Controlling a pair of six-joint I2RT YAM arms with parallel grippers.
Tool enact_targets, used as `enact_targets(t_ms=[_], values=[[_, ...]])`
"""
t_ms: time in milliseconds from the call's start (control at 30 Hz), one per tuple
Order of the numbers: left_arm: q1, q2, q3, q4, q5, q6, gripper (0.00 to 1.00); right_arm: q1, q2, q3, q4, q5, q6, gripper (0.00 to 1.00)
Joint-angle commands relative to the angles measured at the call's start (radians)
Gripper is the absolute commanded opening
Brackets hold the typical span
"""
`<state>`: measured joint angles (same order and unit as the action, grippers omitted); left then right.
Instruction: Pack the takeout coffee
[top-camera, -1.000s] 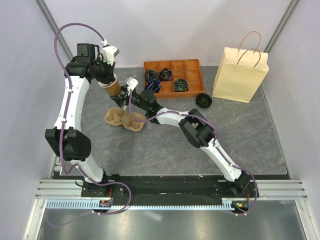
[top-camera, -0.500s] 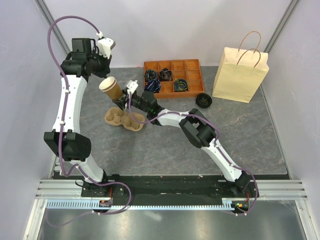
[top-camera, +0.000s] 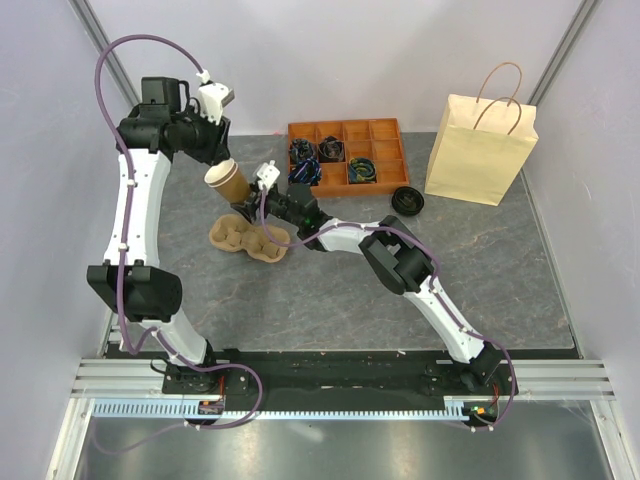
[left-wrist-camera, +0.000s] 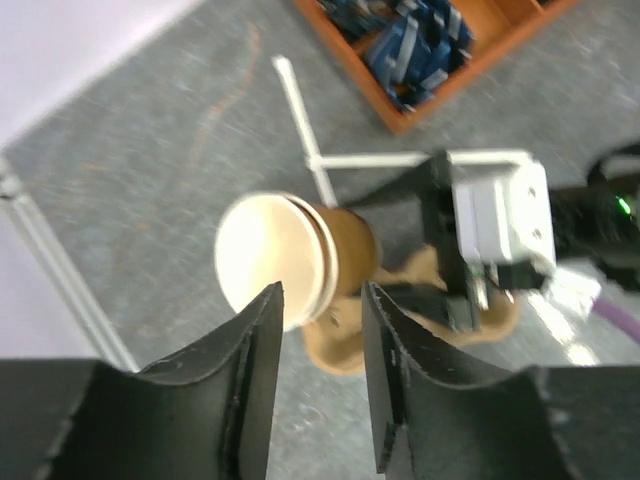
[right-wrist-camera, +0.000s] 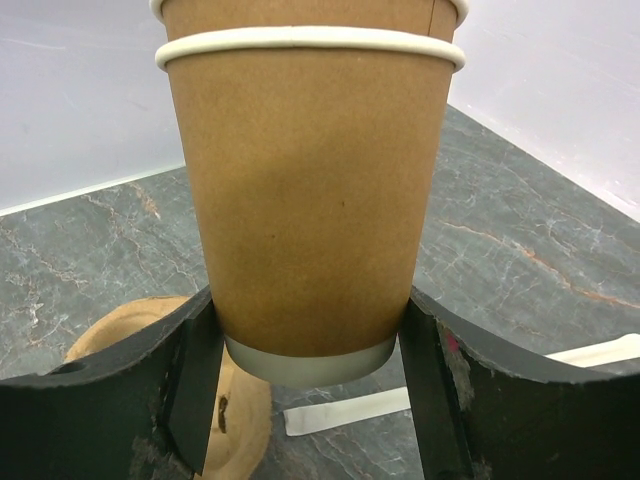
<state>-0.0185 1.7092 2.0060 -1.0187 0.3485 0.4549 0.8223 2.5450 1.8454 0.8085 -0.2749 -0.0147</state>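
My right gripper (right-wrist-camera: 308, 300) is shut on the base of two nested brown paper cups (right-wrist-camera: 305, 200), both without a lid. It holds them tilted above the tan pulp carrier (top-camera: 248, 240). In the top view the cups (top-camera: 228, 183) turn their cream mouth up and left. My left gripper (left-wrist-camera: 320, 295) is open and empty, just above that mouth (left-wrist-camera: 268, 260), not touching it. In the top view it (top-camera: 218, 155) is up left of my right gripper (top-camera: 248, 203). The takeout coffee with its lid on is not in view. A round black lid (top-camera: 408, 200) lies on the table alone.
An orange divided tray (top-camera: 385, 130) with dark small parts stands behind the cups. The tan paper bag (top-camera: 480, 150) stands upright at the back right. A white strip (right-wrist-camera: 350, 410) lies on the table by the carrier (right-wrist-camera: 130, 340).
My left gripper, which was down on the cups' rim, let go and drew back up and left, then came a little closer again. The cups stay in my right gripper, tilted more.
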Motion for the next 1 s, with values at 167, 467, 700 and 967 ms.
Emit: enact_targets(t_ms=[167,467,700,967], values=[[0.052,0.121,0.148,-0.231,0.165,0.025,0.41,-0.008,-0.074,-0.057,0.123,-0.06,0.005,0.47],[0.065,0.182,0.155,-0.245,0.153,-0.019,0.34,-0.008,-0.1,-0.086,0.149,-0.079,0.001,0.45],[0.066,0.204,0.148,-0.247,0.155,-0.022,0.33,-0.008,-0.112,-0.098,0.155,-0.086,0.002,0.45],[0.071,0.225,0.139,-0.244,0.167,-0.03,0.34,-0.008,-0.117,-0.101,0.161,-0.092,0.002,0.45]])
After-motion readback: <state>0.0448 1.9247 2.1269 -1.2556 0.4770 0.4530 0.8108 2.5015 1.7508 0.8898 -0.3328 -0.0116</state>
